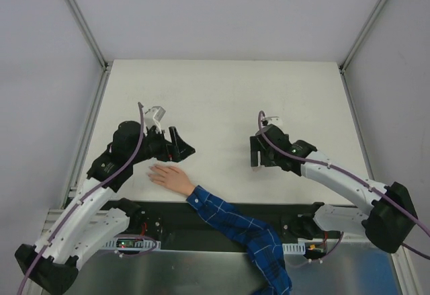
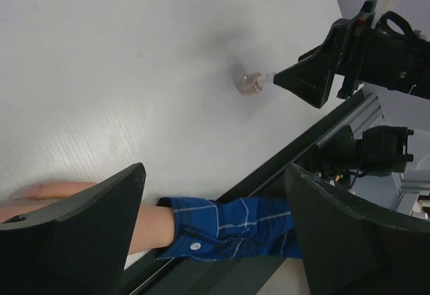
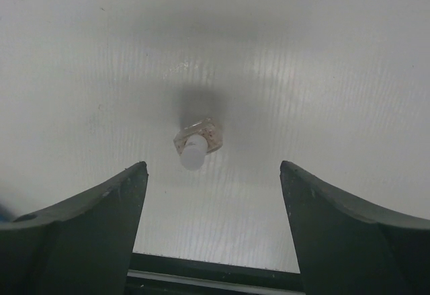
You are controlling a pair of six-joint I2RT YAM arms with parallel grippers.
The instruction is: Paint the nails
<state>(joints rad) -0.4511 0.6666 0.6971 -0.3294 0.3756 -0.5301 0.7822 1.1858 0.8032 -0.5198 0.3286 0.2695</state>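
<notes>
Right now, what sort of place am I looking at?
Probably a robotics lab test cell: two black-and-white robot arms bolted at a white table, enclosed by grey walls and aluminium corner posts.

White table, pale hand flat near its front edge — small clear bottle well apart

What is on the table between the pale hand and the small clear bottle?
Nothing: the white table is bare between the pale hand with a blue plaid sleeve and the small clear bottle. The left wrist view shows it.
</notes>
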